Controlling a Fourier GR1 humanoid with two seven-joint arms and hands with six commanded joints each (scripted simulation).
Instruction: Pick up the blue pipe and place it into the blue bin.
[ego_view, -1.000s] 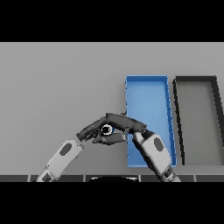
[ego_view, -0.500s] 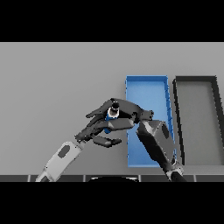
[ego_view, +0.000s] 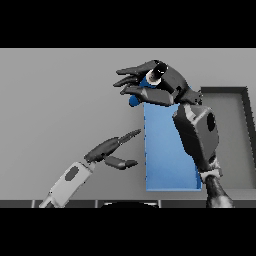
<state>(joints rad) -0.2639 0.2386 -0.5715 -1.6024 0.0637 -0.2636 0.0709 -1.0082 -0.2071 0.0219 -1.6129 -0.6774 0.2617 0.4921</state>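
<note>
At the lower left of the frame the left robot hand (ego_view: 111, 149) hangs over the grey tabletop (ego_view: 60, 100), its white and grey forearm rising from the bottom edge; its fingers are stretched out and pointing toward the right, the thumb set a little apart below them, so it is released and grasps nothing. Its fingertips end just short of the left wall of the blue bin (ego_view: 170, 160), a long rectangular tray that runs from the middle of the frame down toward the lower edge. The part of the bin's floor that shows is bare blue; its upper end is covered by the right arm. To the right of it, side by side, lies a dark grey bin (ego_view: 235, 135) of the same shape, reaching the right edge of the frame, and nothing shows on the visible part of its floor. The right robot hand (ego_view: 150, 85) is raised in the upper middle of the frame, above the upper left corner of the blue bin, with its dark forearm slanting down to the lower right across both bins. Its fingers are curled and point left, clenched round the blue pipe (ego_view: 134, 100), of which a small blue end shows beneath the fingers at the bin's upper left corner and the white end with its dark tip between the fingers and the palm; the rest is hidden by the hand.
</note>
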